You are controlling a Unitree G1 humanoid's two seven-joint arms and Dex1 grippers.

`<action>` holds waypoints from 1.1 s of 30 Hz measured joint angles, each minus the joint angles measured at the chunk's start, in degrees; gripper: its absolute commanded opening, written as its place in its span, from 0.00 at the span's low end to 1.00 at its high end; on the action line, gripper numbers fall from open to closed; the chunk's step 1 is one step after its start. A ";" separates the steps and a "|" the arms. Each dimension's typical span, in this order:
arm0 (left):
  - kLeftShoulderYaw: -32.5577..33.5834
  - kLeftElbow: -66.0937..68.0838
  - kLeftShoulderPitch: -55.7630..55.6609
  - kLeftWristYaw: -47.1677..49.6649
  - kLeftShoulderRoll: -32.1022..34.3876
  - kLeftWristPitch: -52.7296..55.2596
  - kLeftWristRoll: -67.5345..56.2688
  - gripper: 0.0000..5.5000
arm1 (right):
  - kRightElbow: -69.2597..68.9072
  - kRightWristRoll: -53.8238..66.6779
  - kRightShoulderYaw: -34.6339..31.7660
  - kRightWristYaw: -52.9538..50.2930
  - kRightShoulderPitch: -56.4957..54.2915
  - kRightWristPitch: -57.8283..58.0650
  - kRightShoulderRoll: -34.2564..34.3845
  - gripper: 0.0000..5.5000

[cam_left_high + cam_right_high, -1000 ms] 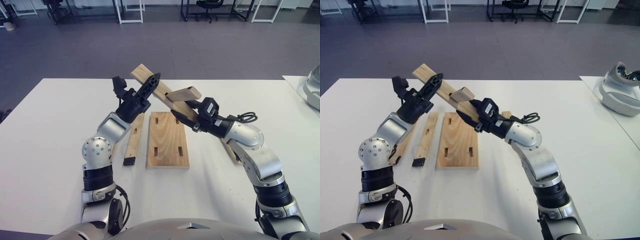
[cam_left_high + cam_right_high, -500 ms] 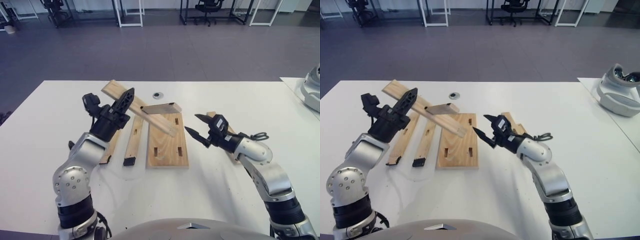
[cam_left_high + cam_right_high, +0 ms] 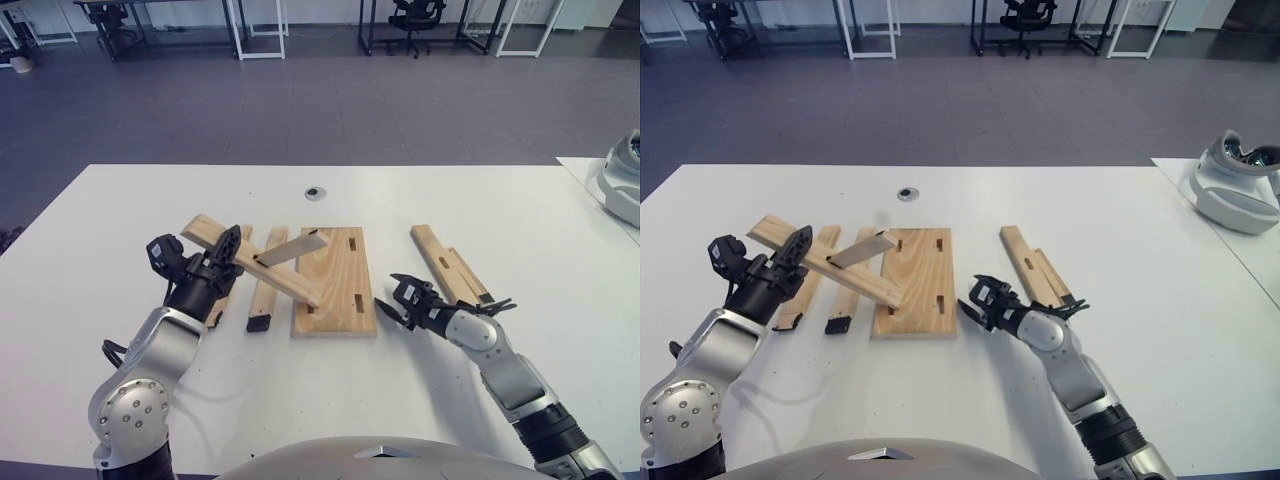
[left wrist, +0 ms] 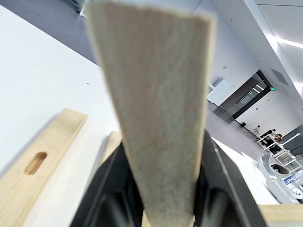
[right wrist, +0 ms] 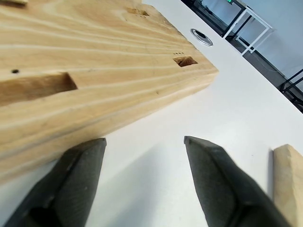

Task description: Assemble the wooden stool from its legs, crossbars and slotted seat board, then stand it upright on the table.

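Stool parts lie spread on the white table (image 3: 120,210) in the head view. The seat (image 3: 340,285) lies flat at the middle, slots up. The left gripper (image 3: 224,258) is clamped on a leg (image 3: 280,278) held off the table at a slant. The leg's high end points toward the robot's left and its low end is over the seat's near left corner; I cannot tell whether it touches the seat. A crossbar (image 3: 292,247) sticks out from that leg, rising toward the far right. A second leg (image 3: 266,290) lies flat just left of the seat, with a black foot at its near end. A third leg (image 3: 802,293) lies partly under the left arm. The right gripper (image 3: 386,309) is low over the table just right of the seat's near right corner, fingers spread and holding nothing. Two bars (image 3: 445,262) lie side by side farther right. A grommet (image 3: 316,192) sits in the table beyond the seat, and a headset (image 3: 622,185) lies on the next table.

In the left wrist view, black fingers (image 4: 106,198) press both sides of the leg (image 4: 156,109). A slotted piece (image 4: 42,161) lies on the table below it.

In the right wrist view, the fingers (image 5: 71,179) stand apart with bare table between them. The seat (image 5: 94,71) edge is just ahead of them, untouched, and a bar end (image 5: 289,179) lies to one side.
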 measured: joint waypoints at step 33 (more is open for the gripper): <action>-29.17 2.25 -10.81 -2.98 7.68 -6.36 36.95 0.19 | -5.76 4.46 -4.13 4.25 4.16 2.04 -0.19 0.56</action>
